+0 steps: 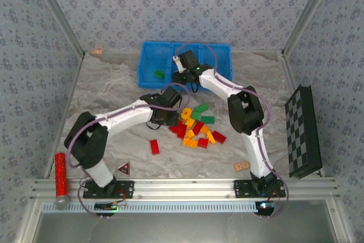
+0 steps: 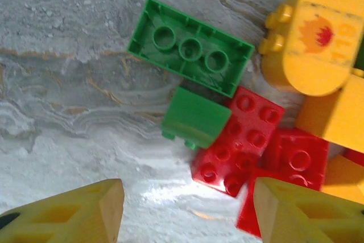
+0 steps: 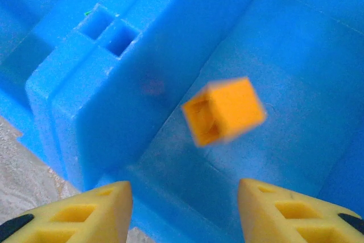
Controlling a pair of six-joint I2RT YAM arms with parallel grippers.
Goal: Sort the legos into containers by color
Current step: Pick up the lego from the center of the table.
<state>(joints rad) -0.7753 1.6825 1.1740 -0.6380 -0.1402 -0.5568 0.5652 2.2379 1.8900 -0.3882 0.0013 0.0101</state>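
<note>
Hanging blurred above the floor of a compartment, an orange brick sits beyond and between the fingertips of the right gripper, touching neither finger; the jaws are spread and hold nothing. A thick divider rises just left of the brick, and which compartment this is cannot be told from the wrist view. From above, the right gripper hovers over the middle stretch of the blue bin, and one green brick lies in the bin's left part. The left gripper is released too, with bare table between its yellow fingers; ahead of it lie a long green brick turned underside up, a small green brick touching a red brick, and a rounded yellow piece at the right. The pile of legos rests mid-table just beside the left gripper, with a lone red brick nearer the bases. The table has a grey marbled surface, walled by patterned blue-grey wallpaper. A red cylinder lies at the near left, a triangle beside the left base, a tan tile near the right base, and a checkerboard leans at the right. The left arm reaches inward, elbow out to the left; the right arm stretches forward and left, wrist angled down over the bin.
</note>
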